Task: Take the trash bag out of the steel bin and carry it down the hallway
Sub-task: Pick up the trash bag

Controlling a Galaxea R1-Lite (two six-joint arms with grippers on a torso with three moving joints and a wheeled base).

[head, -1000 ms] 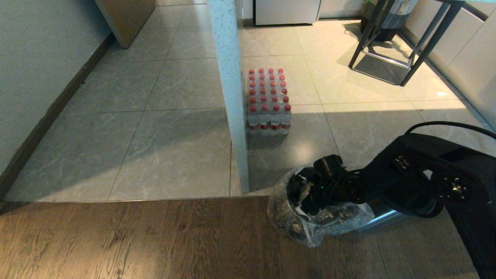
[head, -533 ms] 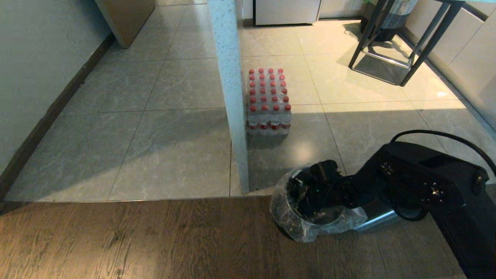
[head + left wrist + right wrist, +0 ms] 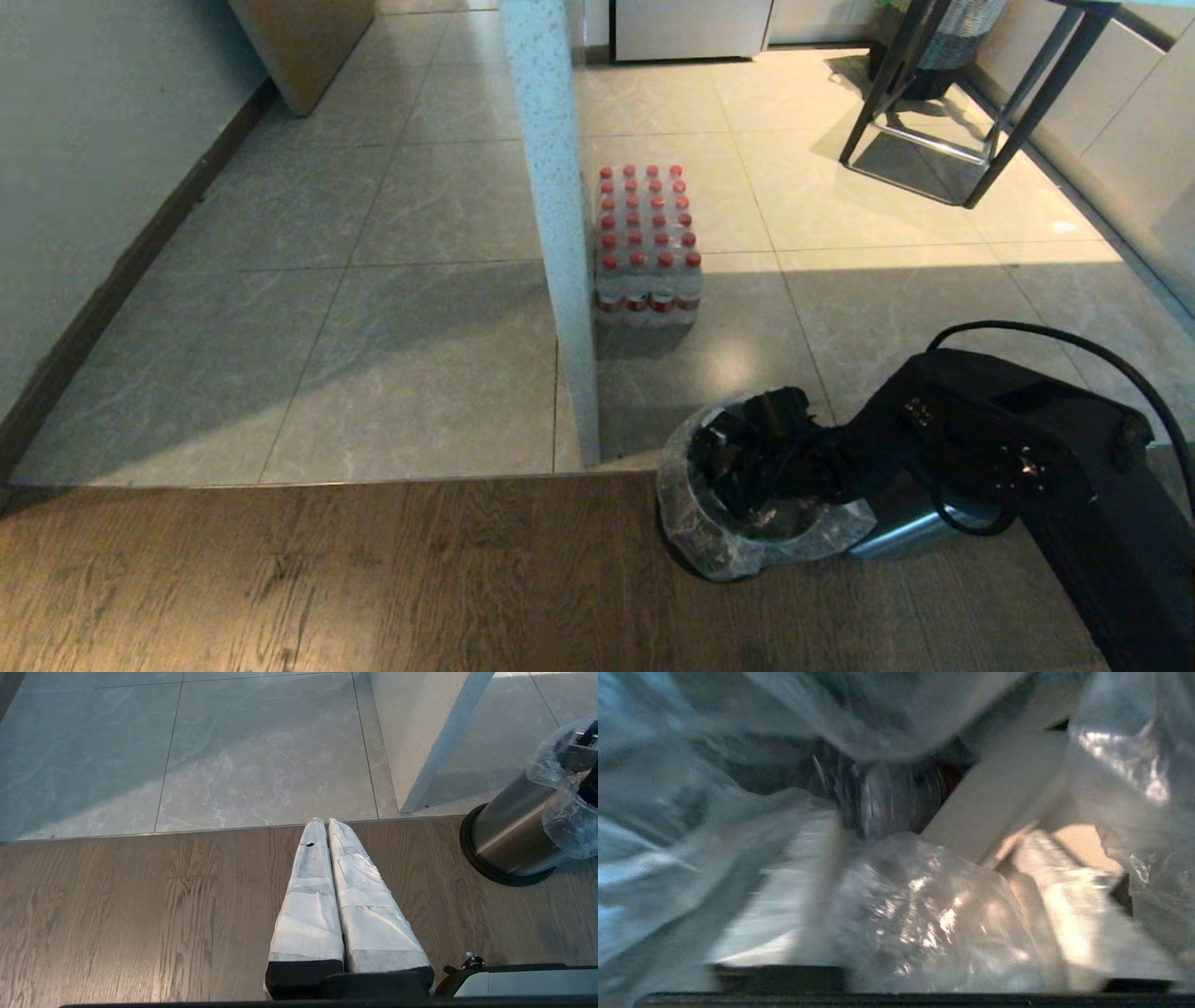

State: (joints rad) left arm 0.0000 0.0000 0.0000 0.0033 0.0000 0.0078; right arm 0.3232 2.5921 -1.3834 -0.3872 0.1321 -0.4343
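On wood flooring, steel bin [image 3: 509, 826] stands upright, bag-lined.

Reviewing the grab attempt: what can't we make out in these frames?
- Right gripper jaws: head view, buried in the trash bag; right wrist view shows them apart but blurred, plastic between.
- Any grip on the bag: cannot tell.
- Steel bin: left wrist view, top cut off by the edge; head view, mostly behind the arm.
- Bag contents: blurred.

Right gripper [image 3: 738, 467] lowered, apparently part-closed, left gripper [image 3: 322, 823] closed
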